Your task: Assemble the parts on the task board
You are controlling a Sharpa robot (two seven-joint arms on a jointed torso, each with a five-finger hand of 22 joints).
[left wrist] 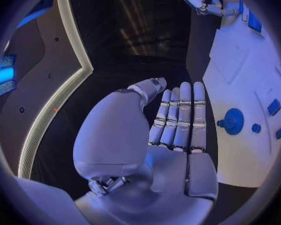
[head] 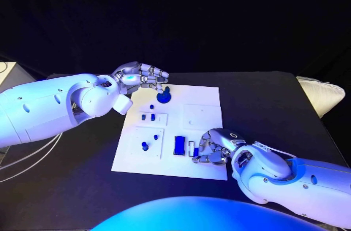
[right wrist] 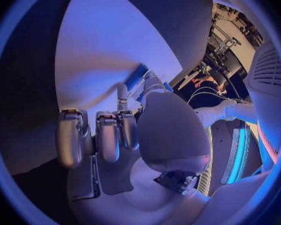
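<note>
- The white rectangular task board (head: 201,120) lies flat in the middle of the black table (head: 278,114).
- The left hand (head: 140,76) hovers at the board's far left corner; the left wrist view shows its fingers (left wrist: 181,116) straight and side by side, palm bare, grasping nothing.
- A round blue disc part with a small knob (head: 164,95) sits on the board just beside that hand's fingertips, apart from them in the left wrist view (left wrist: 232,121).
- A small blue round dot part (head: 151,107) lies on the board close to the disc, toward the near edge.
- Two short blue bar parts (head: 148,117) sit side by side in a raised white square, nearer still.
- A small blue peg part (head: 145,146) stands in the near left square of the board.
- A long dark blue block part (head: 179,145) lies near the board's near edge, just beside the right hand (head: 212,149).
- The right hand hovers over the board's near right area with fingers curled down; whether it grips anything cannot be told.
</note>
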